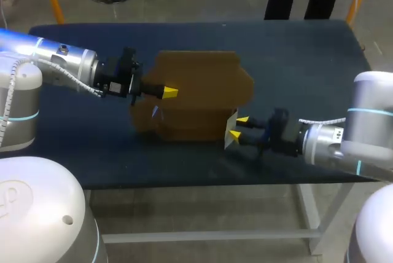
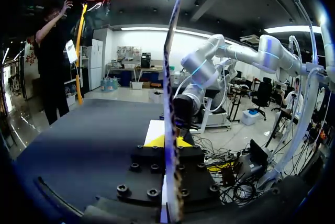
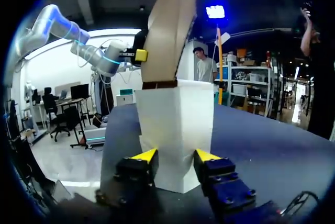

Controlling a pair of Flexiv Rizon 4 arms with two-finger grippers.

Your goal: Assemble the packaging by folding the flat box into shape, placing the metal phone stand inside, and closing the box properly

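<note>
Your brown box (image 1: 196,91) stands upright at the middle of the counter (image 1: 307,66). Your left gripper (image 1: 170,93) is clamped on its upper panel, which that wrist shows only edge-on. Your right gripper (image 1: 238,126) sits at the white end flap (image 3: 175,124); it is part open and does not grip it yet. The box's inside is hidden.

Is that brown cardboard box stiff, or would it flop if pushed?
Probably light and bendy: the box is thin sheet, edge-on in the left gripper. It likely hinges at its folds, as the white flap at the right gripper is bent. Half-folded, it may tip.
</note>
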